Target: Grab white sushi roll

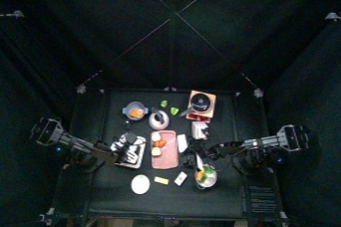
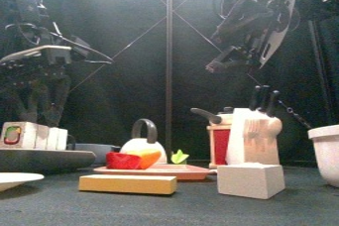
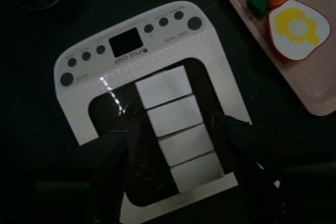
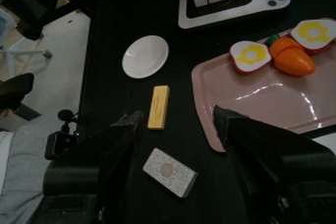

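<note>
The white sushi roll is a row of several white segments lying on a white kitchen scale. The front view shows its end face with red and green filling. My left gripper is open, with one jaw on each side of the roll's near segments. In the front view it hangs just above the roll. In the top view the roll lies left of the pink tray. My right gripper is open and empty, high above the table's front right.
The pink tray holds toy egg halves and an orange piece. A white plate, a yellow stick and a speckled white block lie in front. A knife block and a bowl stand at the right.
</note>
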